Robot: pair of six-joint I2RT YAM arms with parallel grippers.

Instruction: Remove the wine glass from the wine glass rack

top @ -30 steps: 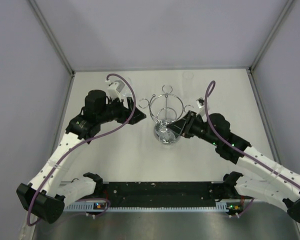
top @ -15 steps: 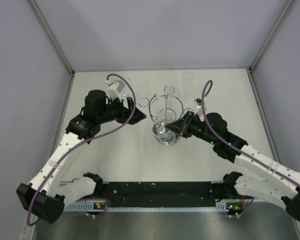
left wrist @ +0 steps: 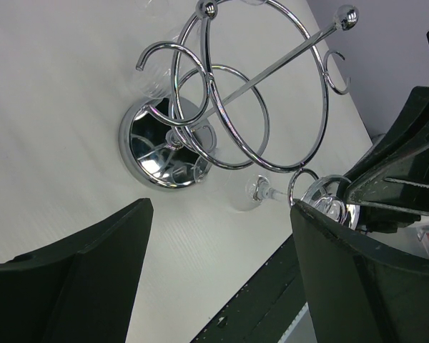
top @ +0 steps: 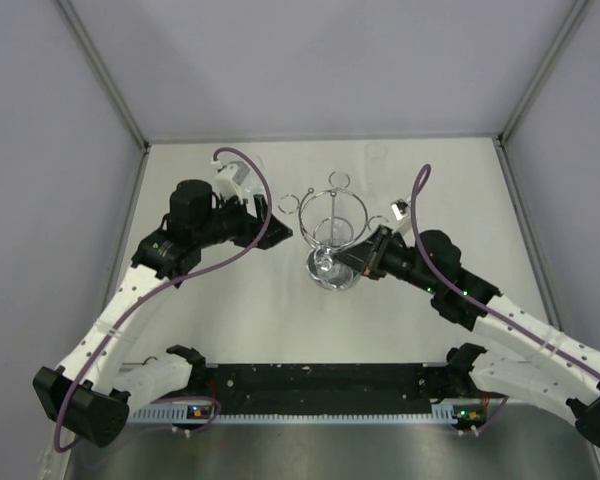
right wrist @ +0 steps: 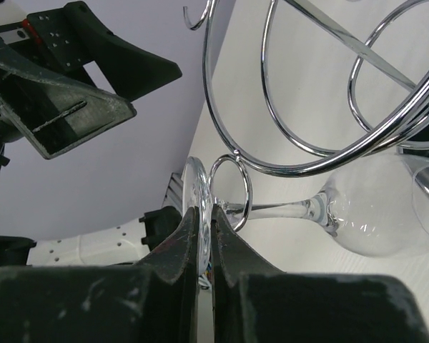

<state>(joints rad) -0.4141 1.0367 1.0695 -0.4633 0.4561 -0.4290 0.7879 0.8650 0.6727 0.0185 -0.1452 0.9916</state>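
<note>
Nothing readable
No legible lettering, label or number on the wine glass rack (left wrist: 164, 146), wine glass (right wrist: 372, 214) or table (top: 230, 320).

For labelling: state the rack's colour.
The wine glass rack is shiny chrome silver; best in left wrist view.

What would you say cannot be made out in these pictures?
Wine glass: in the top view, too small and clear to pick out against the rack and its mirrored base.
Bowl rim: cut off by the right edge of the right wrist view.
Foot: in the left wrist view, partly behind the right hand.
</note>
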